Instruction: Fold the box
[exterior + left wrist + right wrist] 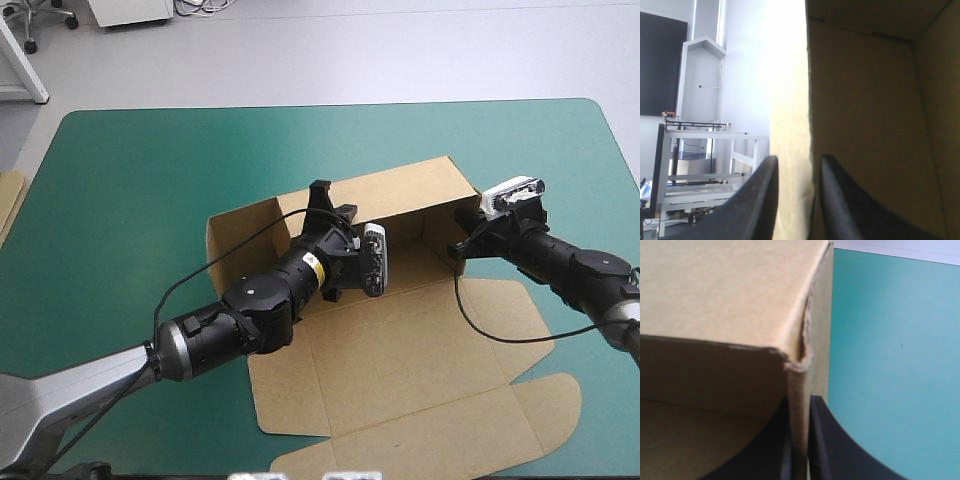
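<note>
The brown box (pixel 400 350) lies mid-table on the teal-green cover, its back and side walls raised and its lid panels flat toward the near edge. My left gripper (pixel 322 200) is letting go of the top edge of the back wall. In the left wrist view the board (pixel 865 125) stands between the two black fingers (pixel 762 200), and the left gripper (pixel 796 172) is opening around it. My right gripper (pixel 463 232) holds the right side wall near its far corner. The right wrist view has that wall (pixel 725 290) running up from between the fingertips of the right gripper (pixel 800 407), shut on it.
An edge of more brown board (pixel 8 200) shows at the table's left edge. Bare teal-green cover (pixel 150 170) spreads left of the box and beyond its right wall (pixel 890 340). The rounded lid flap (pixel 545 395) reaches toward the near right edge.
</note>
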You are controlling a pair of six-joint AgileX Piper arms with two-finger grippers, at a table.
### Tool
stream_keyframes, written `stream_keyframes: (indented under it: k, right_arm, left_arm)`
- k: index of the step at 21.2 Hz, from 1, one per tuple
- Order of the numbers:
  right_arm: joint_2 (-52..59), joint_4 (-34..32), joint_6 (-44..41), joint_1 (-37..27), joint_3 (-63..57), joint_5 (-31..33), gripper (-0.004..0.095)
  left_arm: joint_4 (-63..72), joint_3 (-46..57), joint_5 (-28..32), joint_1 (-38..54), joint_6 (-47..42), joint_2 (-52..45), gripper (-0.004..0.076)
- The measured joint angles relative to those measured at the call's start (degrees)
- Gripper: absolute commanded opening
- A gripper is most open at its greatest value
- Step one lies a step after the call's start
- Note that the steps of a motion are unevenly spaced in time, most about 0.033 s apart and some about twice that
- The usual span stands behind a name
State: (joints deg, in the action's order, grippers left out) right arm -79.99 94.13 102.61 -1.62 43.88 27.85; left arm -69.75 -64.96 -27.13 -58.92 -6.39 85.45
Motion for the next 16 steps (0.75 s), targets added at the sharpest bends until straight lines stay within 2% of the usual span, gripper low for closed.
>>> stream_keyframes:
  k: [10, 13, 16]
  right_arm:
    - [-0.5, 2.1, 0.0, 0.0, 0.2, -0.6, -0.0015]
    - [-0.5, 2.4, -0.1, 0.0, 0.2, -0.6, -0.0015]
    - [-0.5, 2.6, -0.1, 0.0, 0.2, -0.9, -0.0015]
  left_arm:
    - [12.0, -0.6, -4.1, -7.6, 2.2, -3.4, 0.0225]
    - [22.2, -3.0, -6.1, -7.7, 3.3, -7.0, 0.0225]
    - [39.2, -6.0, -7.2, -7.7, 9.5, -11.9, 0.0225]
